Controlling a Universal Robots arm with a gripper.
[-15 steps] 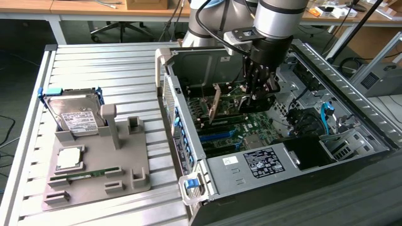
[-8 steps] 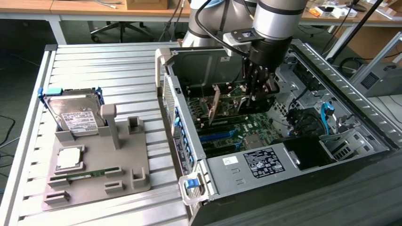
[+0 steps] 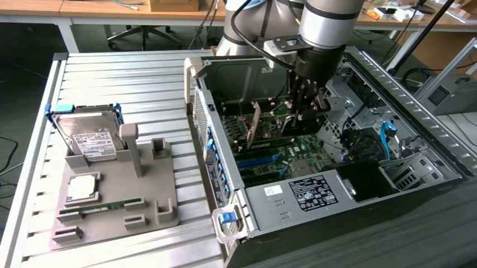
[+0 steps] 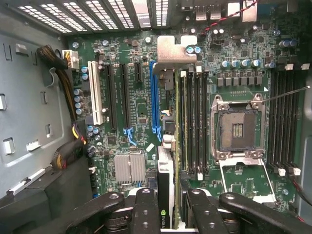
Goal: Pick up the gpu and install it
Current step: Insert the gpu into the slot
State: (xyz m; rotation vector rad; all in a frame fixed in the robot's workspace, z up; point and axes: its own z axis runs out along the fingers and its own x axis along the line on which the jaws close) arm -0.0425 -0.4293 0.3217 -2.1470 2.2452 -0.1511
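GPU (image 3: pixel 253 127) in the exterior view stands on edge inside the open computer case (image 3: pixel 223 184), low over the motherboard (image 3: pixel 298 151). Its bracket end points towards the slotted rear wall on the exterior view's left, and my tool (image 3: pixel 302 114) reaches straight down just to its right. The hard drive (image 3: pixel 89 137) sits in a grey holder (image 3: pixel 111 190) on the desk (image 3: pixel 127 72), well apart. In the wrist view the tool (image 4: pixel 168 195) is closed on the GPU (image 4: pixel 165 204), a finger on each face. The card's long axis runs from the fingers towards the rear, parallel to and just beside the blue slot (image 4: pixel 155 97). Whether it is seated I cannot tell.
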